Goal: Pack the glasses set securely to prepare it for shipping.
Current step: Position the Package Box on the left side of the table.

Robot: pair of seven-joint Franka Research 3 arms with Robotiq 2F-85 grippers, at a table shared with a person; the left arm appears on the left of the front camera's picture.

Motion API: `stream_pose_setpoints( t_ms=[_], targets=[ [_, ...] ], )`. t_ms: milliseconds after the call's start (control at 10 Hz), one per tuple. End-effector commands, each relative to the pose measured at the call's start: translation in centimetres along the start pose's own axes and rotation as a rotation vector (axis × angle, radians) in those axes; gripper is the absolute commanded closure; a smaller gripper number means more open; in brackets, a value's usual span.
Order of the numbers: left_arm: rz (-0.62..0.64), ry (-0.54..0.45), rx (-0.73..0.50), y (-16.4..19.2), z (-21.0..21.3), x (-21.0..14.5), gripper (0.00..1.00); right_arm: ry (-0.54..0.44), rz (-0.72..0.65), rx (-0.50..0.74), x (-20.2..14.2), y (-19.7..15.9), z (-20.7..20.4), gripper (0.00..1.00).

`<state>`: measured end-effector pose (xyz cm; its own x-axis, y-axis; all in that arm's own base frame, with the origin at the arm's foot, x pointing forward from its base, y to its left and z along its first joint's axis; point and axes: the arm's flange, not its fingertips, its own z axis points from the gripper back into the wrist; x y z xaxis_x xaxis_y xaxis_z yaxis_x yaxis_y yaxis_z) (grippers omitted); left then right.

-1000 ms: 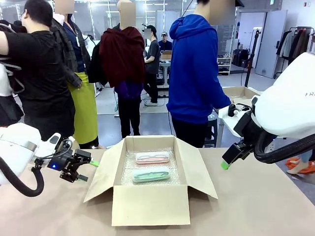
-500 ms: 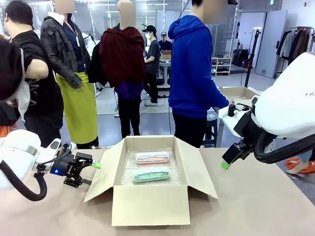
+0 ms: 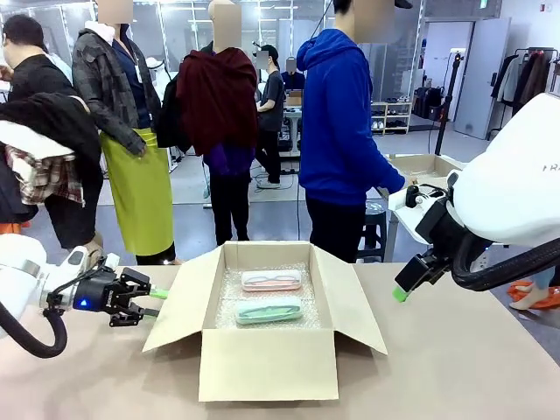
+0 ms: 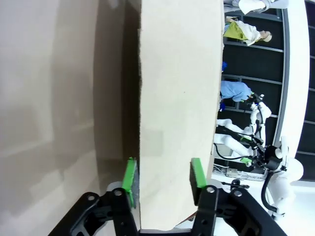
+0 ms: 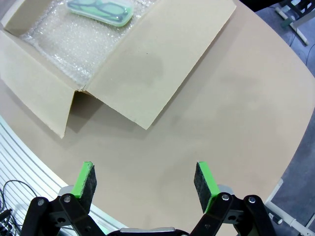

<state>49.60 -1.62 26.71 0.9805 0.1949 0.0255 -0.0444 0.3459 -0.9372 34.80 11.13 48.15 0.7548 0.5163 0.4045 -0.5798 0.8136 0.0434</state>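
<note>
Two oblong glasses cases, one pale pink (image 3: 271, 280) and one mint green (image 3: 269, 310), lie in one brown cardboard box (image 3: 267, 363). The left end effector (image 4: 161, 181) is half closed astride the box's side flap (image 4: 179, 113), pads just beside it. The right end effector (image 5: 146, 183) hangs wide open, holding nothing.

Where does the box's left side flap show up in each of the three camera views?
Front view: the left flap slants outward left of centre, with the left gripper at its outer edge.
Left wrist view: the flap runs top to bottom through the middle, broad face to the camera, reaching past the right green pad.
Right wrist view: not in it.
Shared landmark: the cardboard box, also at the right wrist view's top left.
</note>
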Motion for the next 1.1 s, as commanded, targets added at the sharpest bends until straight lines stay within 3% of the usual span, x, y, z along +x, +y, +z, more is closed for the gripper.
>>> stream_pose_setpoints(
  t_ms=[0, 100, 800, 1000],
  targets=[
    [0.024, 0.002, -0.066, 0.21, 0.55, 0.99, 1.00, 0.008, -0.022, -0.007, -0.15, 0.40, 0.06, 0.00],
    [0.035, 0.020, -0.093, 0.18, 0.93, 1.05, 0.97, 0.008, -0.022, -0.007, -0.15, 0.40, 0.06, 0.00],
    [-0.016, 0.078, -0.109, -0.14, 1.28, 0.66, 1.00, 0.008, -0.022, -0.007, -0.15, 0.40, 0.06, 0.00],
    [0.004, 0.042, -0.110, -0.52, 0.82, 0.33, 1.00, 0.008, -0.022, -0.007, -0.15, 0.40, 0.06, 0.00]
  ],
)
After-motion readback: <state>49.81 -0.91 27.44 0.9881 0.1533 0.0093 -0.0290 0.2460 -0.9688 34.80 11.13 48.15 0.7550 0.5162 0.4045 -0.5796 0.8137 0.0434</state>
